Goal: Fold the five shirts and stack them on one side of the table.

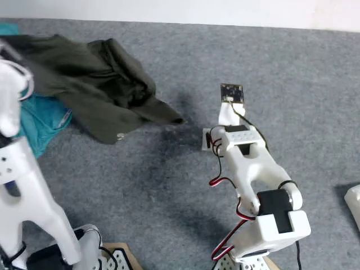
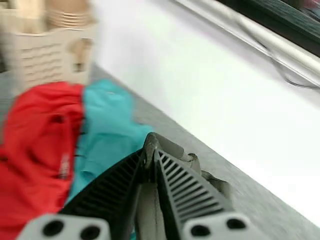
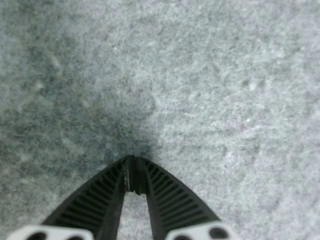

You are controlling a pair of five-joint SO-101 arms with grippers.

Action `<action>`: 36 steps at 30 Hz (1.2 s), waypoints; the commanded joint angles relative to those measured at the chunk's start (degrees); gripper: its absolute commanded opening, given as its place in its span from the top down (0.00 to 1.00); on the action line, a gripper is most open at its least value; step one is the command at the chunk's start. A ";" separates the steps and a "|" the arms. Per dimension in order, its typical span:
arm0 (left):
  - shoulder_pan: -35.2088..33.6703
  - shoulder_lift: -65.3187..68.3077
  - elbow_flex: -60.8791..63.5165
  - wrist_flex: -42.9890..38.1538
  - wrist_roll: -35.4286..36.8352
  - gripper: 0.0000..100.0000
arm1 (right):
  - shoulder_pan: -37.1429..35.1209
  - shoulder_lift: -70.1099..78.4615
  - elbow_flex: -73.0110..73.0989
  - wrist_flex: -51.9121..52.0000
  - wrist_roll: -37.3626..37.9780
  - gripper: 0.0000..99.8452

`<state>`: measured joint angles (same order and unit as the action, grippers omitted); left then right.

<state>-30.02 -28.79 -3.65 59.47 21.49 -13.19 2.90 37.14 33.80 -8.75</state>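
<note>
Left wrist view: pinching the crumpled dark olive cloth shirt [image 1: 104,84] with the left tool [image 2: 151,150], probably needing slow, flat spreading; right tool [image 3: 134,172] closed, empty.

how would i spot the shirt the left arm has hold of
On the grey table, look to the robot's left. The olive shirt lies crumpled there, partly over a teal shirt. It is the darkest garment, with a fold pinched in the left pincer.
</note>
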 commanded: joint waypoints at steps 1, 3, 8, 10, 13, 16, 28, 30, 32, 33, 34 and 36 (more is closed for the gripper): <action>-5.14 -1.54 4.53 0.18 -0.26 0.99 | -1.98 -2.59 -0.13 1.01 2.55 0.99; -7.25 -1.54 8.75 -0.18 -1.32 0.99 | -2.42 -2.59 -0.13 1.10 3.60 0.99; -12.79 -1.54 20.00 -0.26 -1.93 0.99 | -3.91 -2.68 -0.13 1.27 3.87 0.99; -12.79 -1.54 25.45 -0.26 -1.93 0.99 | -5.67 -2.77 -0.31 3.12 3.96 0.99; -12.79 -1.54 33.54 -3.96 -1.93 0.99 | -8.31 -4.00 -0.92 6.99 3.69 0.99; -13.49 -1.54 40.04 -10.29 -1.85 0.99 | -12.35 -9.80 -1.01 10.33 3.60 0.99; -15.60 -1.54 48.66 -15.38 -1.58 0.99 | -26.24 -19.21 5.32 2.77 3.96 0.77; -14.55 -1.54 49.98 -15.56 -1.58 0.99 | -26.15 -14.81 4.79 0.13 5.27 0.77; -13.76 -1.54 51.38 -17.49 -1.58 0.99 | -26.15 -10.15 3.03 -1.71 7.47 0.77; -13.76 -1.54 52.00 -18.55 -1.58 0.99 | -26.15 -7.87 1.63 -1.80 7.82 0.77; -13.76 -1.54 52.44 -19.34 -1.58 0.99 | -26.15 -5.85 -0.04 -1.80 7.91 0.77; -13.76 -1.54 52.79 -19.96 -1.58 0.99 | -26.15 -2.33 -2.95 -1.80 8.97 0.77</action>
<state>-44.88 -28.79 48.92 41.98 20.09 -38.86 -4.48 41.27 33.63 -2.07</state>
